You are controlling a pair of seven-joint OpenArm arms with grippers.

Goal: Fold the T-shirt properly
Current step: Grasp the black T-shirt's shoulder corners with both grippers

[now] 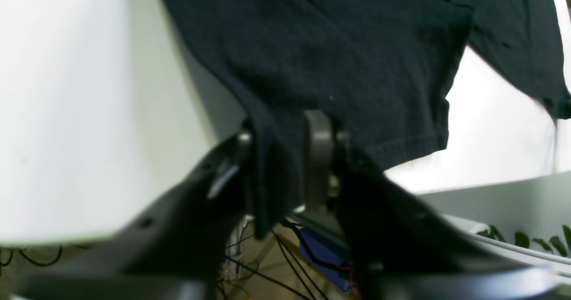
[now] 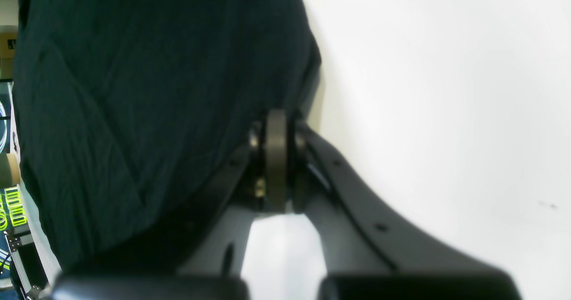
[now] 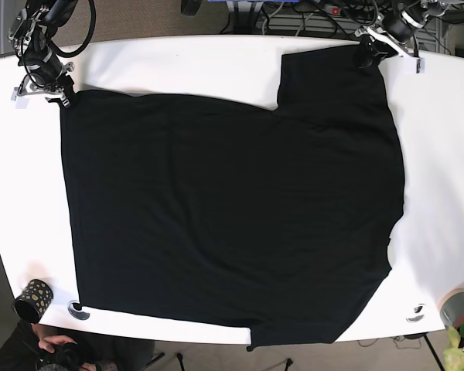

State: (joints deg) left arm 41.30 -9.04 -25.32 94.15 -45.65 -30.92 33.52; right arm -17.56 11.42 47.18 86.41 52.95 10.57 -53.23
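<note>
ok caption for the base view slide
Black T-shirt spread flat on white table, right hand pinching a far corner, left hand closing on the other.
</note>
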